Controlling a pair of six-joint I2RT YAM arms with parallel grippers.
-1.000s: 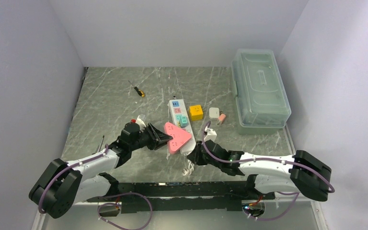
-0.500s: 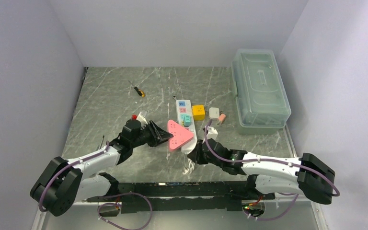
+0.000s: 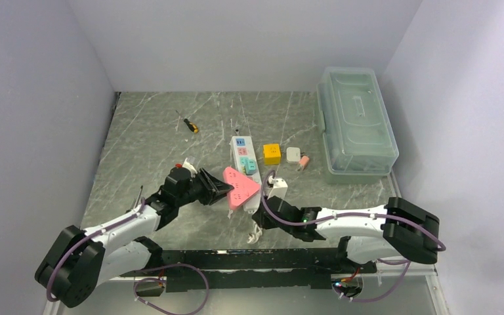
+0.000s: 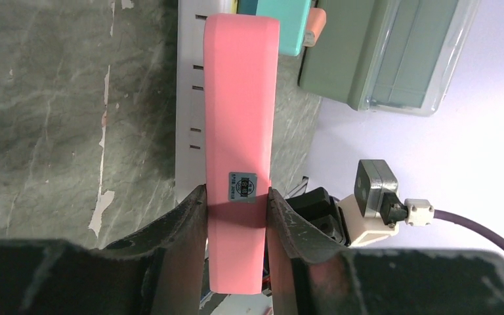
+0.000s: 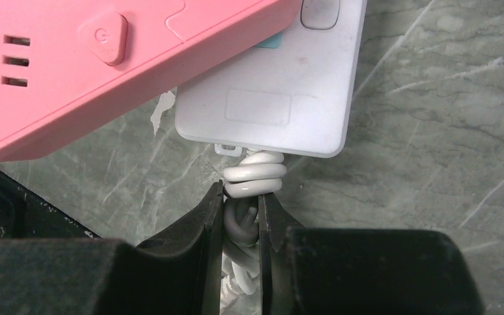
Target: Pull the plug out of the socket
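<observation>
Flat, smooth pink plug point(image 4: 241, 98) pinched edge-on in left gripper point(image 4: 236, 200). Coiled white cord point(image 5: 256, 173) squeezed in right gripper point(image 5: 241, 205); glossy rectangular white power strip point(image 5: 282, 85) just ahead of it.

Looks like a robotics lab test cell — plain white walls point(image 3: 236, 46) boxing in a grey marbled bench point(image 3: 151, 138), left arm point(image 3: 121, 226) and right arm point(image 3: 357, 223) trailing purple cables, clear storage box point(image 3: 356, 121), stray screwdriver point(image 3: 189, 123).

Overhead looks down wide — wrists close, holding different things.
</observation>
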